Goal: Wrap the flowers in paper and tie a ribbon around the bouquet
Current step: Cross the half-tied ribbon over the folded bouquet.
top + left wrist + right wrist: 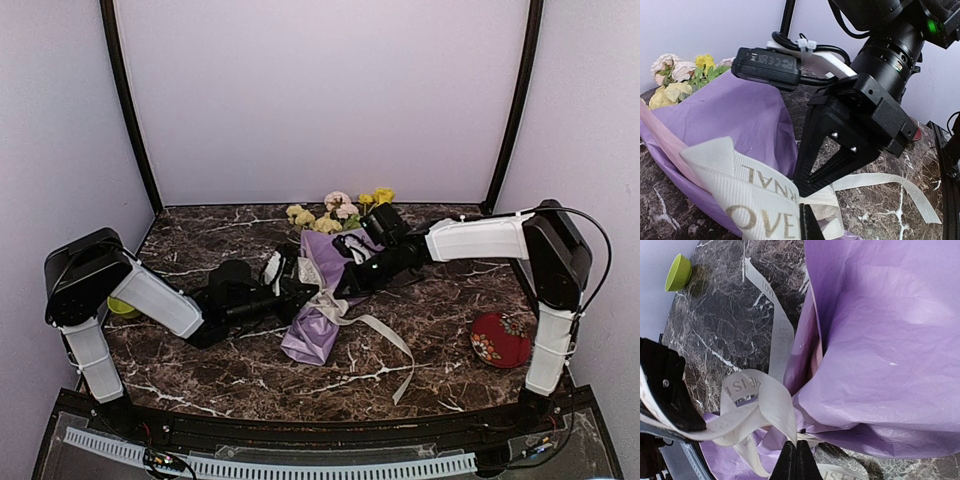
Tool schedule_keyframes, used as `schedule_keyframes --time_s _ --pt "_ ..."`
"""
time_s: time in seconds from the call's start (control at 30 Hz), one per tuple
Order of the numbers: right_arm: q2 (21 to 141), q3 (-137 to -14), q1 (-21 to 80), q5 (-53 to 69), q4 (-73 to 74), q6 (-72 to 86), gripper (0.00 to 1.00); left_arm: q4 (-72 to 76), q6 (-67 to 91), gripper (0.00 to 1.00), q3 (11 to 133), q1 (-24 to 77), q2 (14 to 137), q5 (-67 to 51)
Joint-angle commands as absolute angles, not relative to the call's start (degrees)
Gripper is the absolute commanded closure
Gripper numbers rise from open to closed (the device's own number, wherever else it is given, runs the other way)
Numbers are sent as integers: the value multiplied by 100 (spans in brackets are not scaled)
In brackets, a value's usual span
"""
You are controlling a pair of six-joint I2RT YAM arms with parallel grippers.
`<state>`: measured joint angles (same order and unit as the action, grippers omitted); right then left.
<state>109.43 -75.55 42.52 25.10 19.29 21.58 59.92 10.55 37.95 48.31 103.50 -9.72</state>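
The bouquet lies mid-table: lilac paper [312, 335] rolled into a cone round the flowers [335, 210], whose yellow and pink blooms stick out at the far end. A cream ribbon [385, 340] is looped at the cone's waist, one tail trailing toward the near right. My left gripper [298, 285] is at the cone's left side, shut on a printed stretch of ribbon [740, 200]. From the right, my right gripper [796, 444] is shut on the edge of a ribbon loop [775, 405] beside the paper [880, 340]. The two grippers' tips almost meet.
A lime-green cup [122, 307] sits at the table's left edge behind my left arm. A red patterned round cushion [500, 338] lies at the near right. White walls close in the back and both sides.
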Motion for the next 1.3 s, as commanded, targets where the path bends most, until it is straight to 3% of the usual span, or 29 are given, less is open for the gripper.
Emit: schedule_keyframes --time_s 0.0,0.3,0.43,0.53,0.7,0.87,1.0,1.1,1.17,1.27 --pt "10722 -7329 4236 2768 1792 2119 100 5966 1446 100 3660 4727 10340 -478" --pt "10336 -6878 4236 3384 1305 2115 100 5586 1628 100 3682 4650 10393 -284" --pt "10276 -6800 4235 3553 1110 2220 100 5392 1770 94 3676 4632 10389 -131" --pt "10286 -6802 4236 3622 1040 2263 100 5205 1940 80 3674 4592 10374 7" --pt "10317 -6813 4242 3663 1033 2259 100 5162 2266 48 3499 4488 10182 117" --pt "10361 -6820 4240 3670 1067 2235 100 5245 2213 28 3232 4457 9892 309" --pt "10339 -6835 4236 3655 1092 2211 100 5917 1771 27 2857 4456 9614 67" --pt "10358 -6863 4237 3633 1118 2197 100 6299 900 37 2700 4460 9398 -667" --pt "10386 -6886 4236 3628 1139 2181 100 6090 209 39 2804 4463 9276 -1247" --pt "10397 -6906 4236 3639 1169 2163 100 5093 -825 32 3261 4465 9148 -1893"
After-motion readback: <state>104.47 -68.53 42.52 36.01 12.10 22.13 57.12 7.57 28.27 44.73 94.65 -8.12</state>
